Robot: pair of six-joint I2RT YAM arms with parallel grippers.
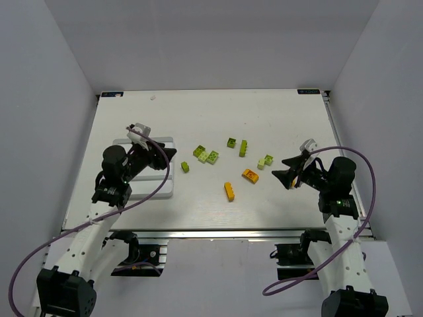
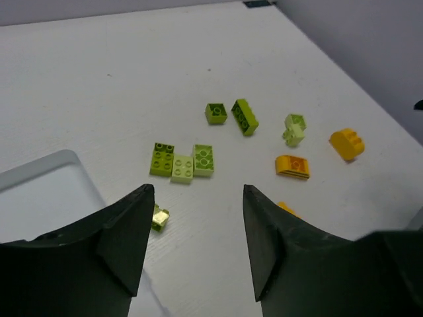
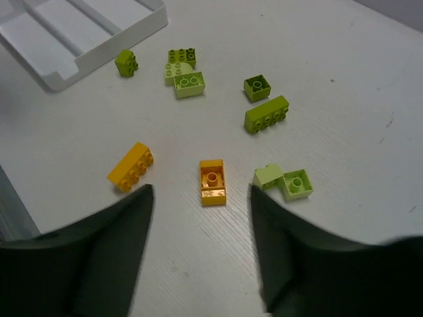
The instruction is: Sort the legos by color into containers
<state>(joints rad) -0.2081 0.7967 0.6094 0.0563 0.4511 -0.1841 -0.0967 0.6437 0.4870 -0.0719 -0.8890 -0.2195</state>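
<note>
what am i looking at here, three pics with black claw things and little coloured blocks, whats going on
These are three views of one moment. The wide picture comes from a camera fixed above and behind two robot arms bolted at the near edge of a white table. The other two come from cameras on the arms' wrists, so the dark shapes at the bottom of each are that arm's own fingers.

The left gripper hangs over a white tray with divided compartments. The right gripper points at the blocks. Both stand open and hold nothing.

Scattered on the table between them are small studded bricks: several green bricks in lighter and darker shades, and three orange-yellow bricks. None can be seen in the tray, though the left arm hides much of it.
</note>
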